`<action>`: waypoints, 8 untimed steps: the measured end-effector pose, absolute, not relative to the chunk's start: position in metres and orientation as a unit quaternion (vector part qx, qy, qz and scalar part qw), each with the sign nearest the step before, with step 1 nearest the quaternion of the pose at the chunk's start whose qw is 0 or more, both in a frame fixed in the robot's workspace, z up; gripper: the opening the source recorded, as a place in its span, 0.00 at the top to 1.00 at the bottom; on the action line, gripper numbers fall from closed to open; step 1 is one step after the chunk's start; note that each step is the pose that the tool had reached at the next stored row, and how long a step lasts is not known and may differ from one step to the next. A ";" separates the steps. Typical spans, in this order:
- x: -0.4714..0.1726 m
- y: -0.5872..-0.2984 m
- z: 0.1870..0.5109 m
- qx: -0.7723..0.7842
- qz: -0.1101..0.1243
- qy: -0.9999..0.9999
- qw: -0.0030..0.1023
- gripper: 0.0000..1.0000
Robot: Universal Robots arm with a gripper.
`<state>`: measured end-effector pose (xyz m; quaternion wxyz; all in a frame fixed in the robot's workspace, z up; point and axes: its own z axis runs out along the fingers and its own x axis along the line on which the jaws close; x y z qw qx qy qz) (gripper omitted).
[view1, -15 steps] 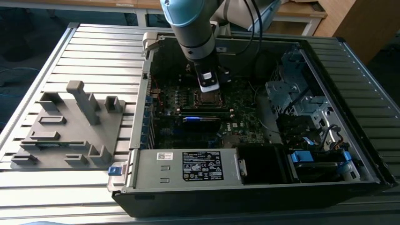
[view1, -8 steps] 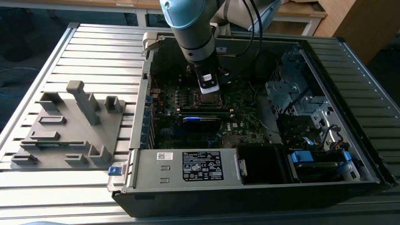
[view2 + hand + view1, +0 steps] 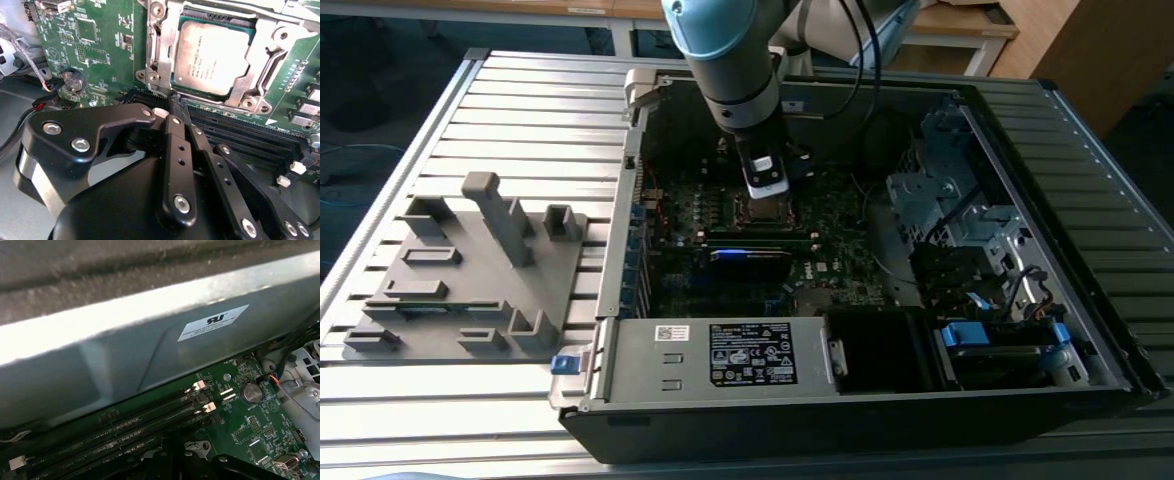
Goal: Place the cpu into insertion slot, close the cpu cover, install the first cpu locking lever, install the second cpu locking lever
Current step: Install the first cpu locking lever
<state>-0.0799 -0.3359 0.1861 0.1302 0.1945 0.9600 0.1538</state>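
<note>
The cpu (image 3: 212, 55), a flat square chip with a dull silver top, lies in its socket on the green motherboard (image 3: 100, 50). The cpu cover (image 3: 162, 47), a shiny metal frame, lies flat around it with the chip showing through its window. My gripper (image 3: 176, 104) is shut, its black fingertips pressed together just at the socket's corner, close to a thin metal lever end (image 3: 152, 90). I cannot tell whether they touch it. In the exterior view the gripper (image 3: 770, 188) hangs straight over the socket (image 3: 767, 212) inside the open computer case.
Black memory slots (image 3: 250, 135) run beside the socket; one holds a stick with a blue label (image 3: 750, 254). A coin battery (image 3: 251, 392) and cables sit nearby. The case wall (image 3: 150, 355), drive cage (image 3: 947, 200) and power supply (image 3: 720, 355) surround the board. A grey fixture (image 3: 467, 270) stands outside the case.
</note>
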 end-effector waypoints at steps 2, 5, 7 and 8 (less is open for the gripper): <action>-0.080 -0.336 0.186 0.195 0.154 0.960 0.130 0.89; -0.080 -0.339 0.185 0.195 0.158 0.959 0.129 0.89; -0.080 -0.340 0.185 0.196 0.164 0.958 0.128 0.89; -0.080 -0.340 0.185 0.196 0.167 0.958 0.127 0.89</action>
